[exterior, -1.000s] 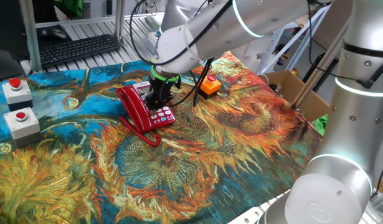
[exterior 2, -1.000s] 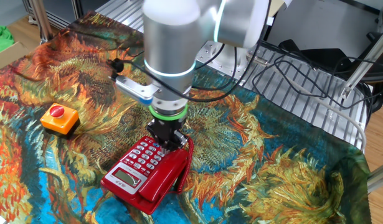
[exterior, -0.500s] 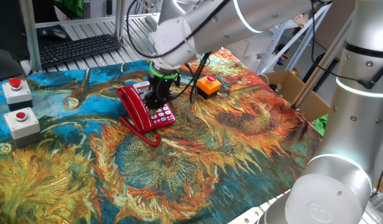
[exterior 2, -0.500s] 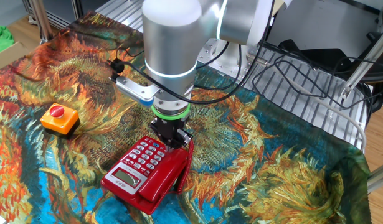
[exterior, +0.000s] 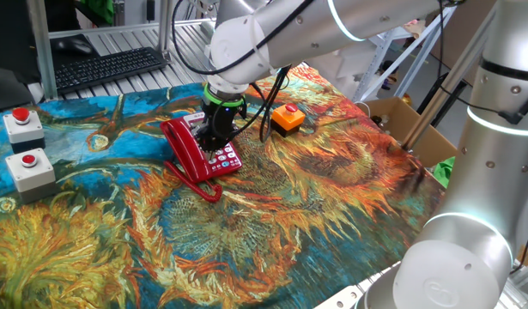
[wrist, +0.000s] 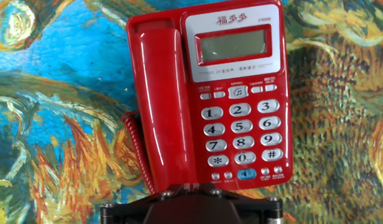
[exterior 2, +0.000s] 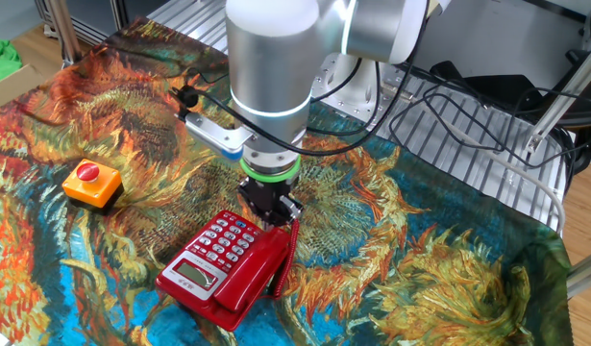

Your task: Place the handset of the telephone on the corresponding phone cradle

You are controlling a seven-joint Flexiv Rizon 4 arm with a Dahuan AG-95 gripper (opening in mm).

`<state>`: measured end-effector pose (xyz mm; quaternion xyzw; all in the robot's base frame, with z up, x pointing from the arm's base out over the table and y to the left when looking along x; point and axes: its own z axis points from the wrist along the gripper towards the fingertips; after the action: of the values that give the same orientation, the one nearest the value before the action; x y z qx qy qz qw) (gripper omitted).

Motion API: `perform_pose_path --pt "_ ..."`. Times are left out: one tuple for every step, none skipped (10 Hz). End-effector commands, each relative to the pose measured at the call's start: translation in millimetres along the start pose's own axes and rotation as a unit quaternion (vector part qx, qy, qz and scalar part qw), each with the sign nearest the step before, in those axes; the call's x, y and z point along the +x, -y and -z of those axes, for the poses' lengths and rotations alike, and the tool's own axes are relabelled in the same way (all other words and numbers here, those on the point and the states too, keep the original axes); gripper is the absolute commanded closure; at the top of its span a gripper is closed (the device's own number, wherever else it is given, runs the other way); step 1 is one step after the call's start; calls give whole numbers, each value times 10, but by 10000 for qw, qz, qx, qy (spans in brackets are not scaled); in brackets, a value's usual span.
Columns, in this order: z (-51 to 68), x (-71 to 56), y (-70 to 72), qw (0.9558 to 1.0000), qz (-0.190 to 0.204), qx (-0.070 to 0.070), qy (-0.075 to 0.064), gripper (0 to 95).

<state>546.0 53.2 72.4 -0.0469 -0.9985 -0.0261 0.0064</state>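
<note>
Hand view, bottom edge: only the black base of the gripper (wrist: 188, 208) shows; fingertips are out of frame, so whether the claw is released or clenched cannot be told. In both fixed views its fingers are too small and dark to read.

Just above the gripper base, centre frame: the phone (wrist: 238, 93) lies flat on the cloth (wrist: 54, 93). The handset (wrist: 163, 106) sits lengthwise in the cradle (wrist: 136, 37) along the phone's left side, lower end touching the bottom of the frame at the gripper base. Keypad and display are to its right. Coiled cord (wrist: 136, 146) runs along the handset's left edge, lying on the cloth.

One fixed view, left of centre: the gripper hangs over the phone's keypad end; the handset is seated along the phone's left side. The cord loops out on the cloth toward lower centre. Further back, upper centre: orange button box (exterior: 288, 118), near the phone but apart. Left edge: two grey boxes (exterior: 27, 154) with red buttons, well apart from the phone. Upper left: black keyboard (exterior: 109, 67).

The other fixed view: the gripper is above the phone's upper right end, orange box at left.
</note>
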Motion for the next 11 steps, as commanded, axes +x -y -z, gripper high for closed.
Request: perform_pose_path --pt "56 -23 2 10000 -12 -9 -10 950" --pt "95 -30 4 10000 -29 1 -14 950" --pt "127 -40 4 9999 -113 -3 -37 950" --pt "147 -42 6 9998 -181 -16 -46 950" --pt "190 -27 -16 9996 -266 -42 -92 950" --pt "210 11 -56 9993 -372 -44 -80 950" --pt "216 32 -71 9991 -421 -31 -90 950" --pt "216 32 -71 9988 -458 -65 -161 950" --pt "216 32 -71 9987 -485 -71 -158 950" --pt "216 32 -71 9987 -482 -74 -166 950" --pt "216 32 -71 9986 -495 -71 -172 950"
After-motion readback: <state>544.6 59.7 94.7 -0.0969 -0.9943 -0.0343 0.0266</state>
